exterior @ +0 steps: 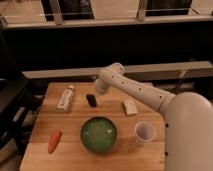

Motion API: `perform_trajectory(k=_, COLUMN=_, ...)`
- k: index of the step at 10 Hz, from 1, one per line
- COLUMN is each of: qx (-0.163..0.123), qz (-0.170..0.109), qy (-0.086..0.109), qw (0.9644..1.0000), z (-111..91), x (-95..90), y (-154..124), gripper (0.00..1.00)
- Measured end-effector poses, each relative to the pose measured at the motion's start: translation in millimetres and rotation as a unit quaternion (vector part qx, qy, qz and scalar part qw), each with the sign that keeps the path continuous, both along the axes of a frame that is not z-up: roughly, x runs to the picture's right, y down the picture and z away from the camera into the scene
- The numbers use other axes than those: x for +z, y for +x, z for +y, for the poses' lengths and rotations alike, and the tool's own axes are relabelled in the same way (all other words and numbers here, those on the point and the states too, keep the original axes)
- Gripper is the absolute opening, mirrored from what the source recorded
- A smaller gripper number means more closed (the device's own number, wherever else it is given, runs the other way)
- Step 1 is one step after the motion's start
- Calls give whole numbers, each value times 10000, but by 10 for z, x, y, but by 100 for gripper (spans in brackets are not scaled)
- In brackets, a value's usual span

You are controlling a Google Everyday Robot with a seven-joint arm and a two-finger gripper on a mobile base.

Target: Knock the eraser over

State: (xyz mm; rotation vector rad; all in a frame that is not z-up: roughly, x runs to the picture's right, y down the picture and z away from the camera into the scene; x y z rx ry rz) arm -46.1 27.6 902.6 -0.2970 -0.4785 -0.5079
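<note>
The robot's white arm [150, 97] is the biggest thing here, a smooth, rounded shell reaching from the lower right toward the far middle of the desk [40, 125], which is a pale wooden butcher-block top with visible grain. The hand [99, 86] sits at the arm's far-left end, over the far part of the desk; whether it is spread or closed I cannot tell.

Next in size is the green bowl [98, 134], round and glossy, near the front centre. To its right stands a small white cup [144, 133], open at the top. A pale bottle [65, 98] lies on its side at the far left, and an orange carrot [54, 141] lies at the near left. A pale white block [130, 106] rests right of centre, under the arm.

Smallest is the eraser [91, 100], a matte black rectangular block, between the bottle and the white block, farther away than the bowl. It lies just nearer than the hand and slightly to its left, its long axis running roughly near-to-far with a slight tilt. The coming move likely calls for the hand to drop and sweep sideways across that short face.
</note>
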Motion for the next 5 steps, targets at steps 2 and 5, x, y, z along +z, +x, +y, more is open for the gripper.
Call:
perform_trajectory(k=2, qx=-20, qz=11, qy=48, qw=10000, z=16, x=-15, y=-69, gripper=0)
perform_trajectory(k=5, qx=-8, qz=-136, qy=-14, qw=9999, z=65, x=-91, y=-160, gripper=0)
